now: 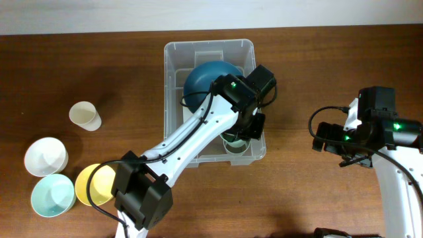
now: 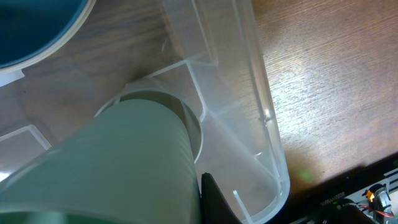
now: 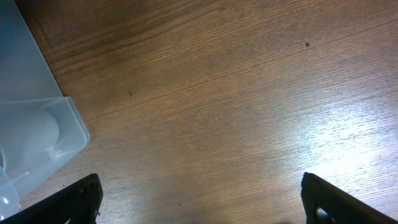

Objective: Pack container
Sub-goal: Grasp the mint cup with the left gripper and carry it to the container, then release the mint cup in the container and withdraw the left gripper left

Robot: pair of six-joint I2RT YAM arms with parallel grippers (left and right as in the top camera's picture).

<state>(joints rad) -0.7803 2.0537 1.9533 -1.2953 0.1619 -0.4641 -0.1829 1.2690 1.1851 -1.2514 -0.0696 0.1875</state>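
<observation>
The clear container stands at the table's middle with a dark blue bowl in its far half. My left gripper reaches inside, shut on a pale green cup at the near right corner. In the left wrist view the green cup fills the lower left, with one black finger against its side; the other finger is hidden. The container's wall and the blue bowl show there too. My right gripper is open and empty over bare wood, right of the container.
At the left stand a cream cup, a white bowl, a light blue bowl and a yellow bowl. The right wrist view shows my open fingers and the container's corner.
</observation>
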